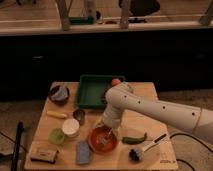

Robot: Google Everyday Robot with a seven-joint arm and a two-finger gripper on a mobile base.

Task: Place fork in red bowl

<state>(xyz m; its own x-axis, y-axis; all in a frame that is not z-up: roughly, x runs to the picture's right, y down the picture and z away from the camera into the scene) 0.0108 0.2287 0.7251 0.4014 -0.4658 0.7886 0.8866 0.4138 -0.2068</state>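
Note:
The red bowl [101, 140] sits near the front middle of the wooden table [140, 120]. The fork [106, 137] shows as a thin pale stick slanting down into the bowl. My gripper [109, 128] hangs from the white arm [150, 107] right over the bowl's far right rim, at the fork's upper end.
A green tray [92, 91] stands at the back, an orange ball [116, 81] at its right. A maroon bowl [59, 94] is back left. A white cup [70, 127], a metal cup [79, 116], a green pepper [134, 139], a dish brush [145, 148] and a blue sponge [83, 152] surround the red bowl.

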